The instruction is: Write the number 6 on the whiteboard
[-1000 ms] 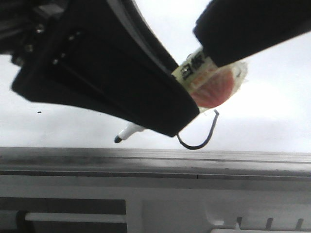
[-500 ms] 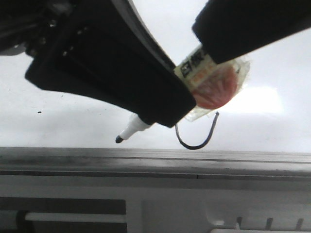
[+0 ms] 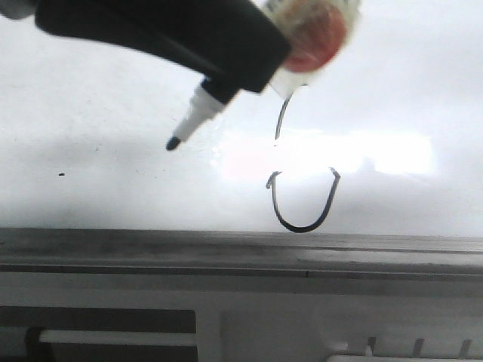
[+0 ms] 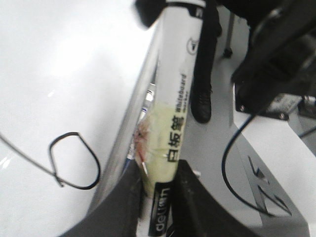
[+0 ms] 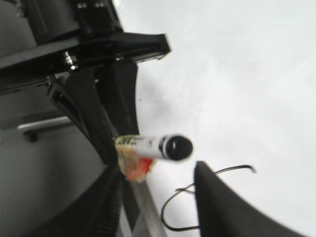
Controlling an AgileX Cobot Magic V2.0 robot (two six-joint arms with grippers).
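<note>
Glossy white fills most of the front view: the whiteboard [image 3: 90, 151], with glare across its middle and a grey frame edge [image 3: 226, 249] along the lower part of the frame. Nearest the camera, below that edge, a pale ledge with slots [image 3: 392, 343] is seen. Above the edge, at centre right, the number 6 [image 3: 302, 204] is drawn as a thin black line, its loop low and its stem rising toward the top of the frame, partly washed out by the glare (so its completeness cannot be judged). Farther up, at upper left, a marker [image 3: 195, 121] is held tip down and off the board, presumably lifted so no stray line is left. The left gripper [image 4: 157, 185] is seen in its wrist view with jaws closed around the marker's barrel. The right gripper [image 5: 158, 197] has jaws spread, nothing gripped between them.
</note>
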